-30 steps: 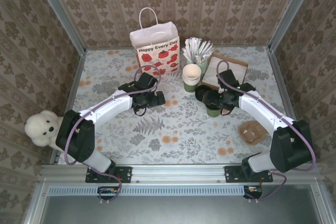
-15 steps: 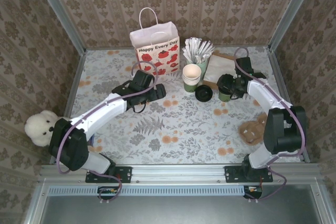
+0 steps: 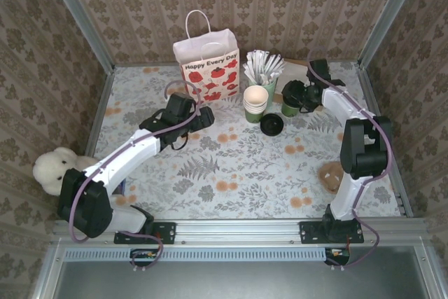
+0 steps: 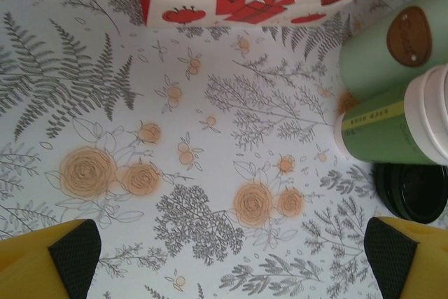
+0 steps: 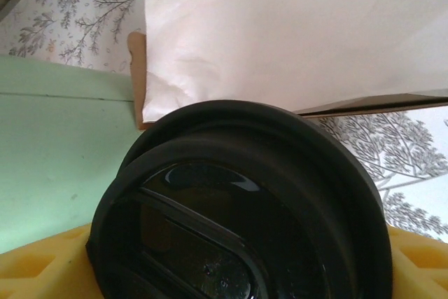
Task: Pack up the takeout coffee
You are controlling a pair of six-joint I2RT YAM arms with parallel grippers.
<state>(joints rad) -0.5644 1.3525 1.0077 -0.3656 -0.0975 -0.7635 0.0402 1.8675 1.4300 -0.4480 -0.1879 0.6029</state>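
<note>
The takeout coffee [image 3: 291, 107], a green paper cup under a black lid [image 5: 245, 201], is at the back right, between the green stirrer holder [image 3: 268, 87] and the white napkins [image 3: 302, 86]. My right gripper [image 3: 298, 96] is shut on it. In the right wrist view its yellow fingers [image 5: 42, 264] flank the lid at both lower corners. My left gripper [image 3: 206, 118] hangs open just in front of the paper bag [image 3: 206, 64]. Only bare floral tabletop lies between its black pads [image 4: 73, 257].
A stack of lidless green cups [image 3: 255, 103] and a loose black lid [image 3: 271, 124] sit mid-table, also right of the left gripper [image 4: 231, 264]. A cookie [image 3: 334, 175] lies near the right arm's base. A teddy bear [image 3: 52, 169] sits at the left edge.
The right arm has swung the lidded cup from mid-table back and to the right, next to the stirrer holder. The left gripper has drifted left and back toward the bag, still open.
</note>
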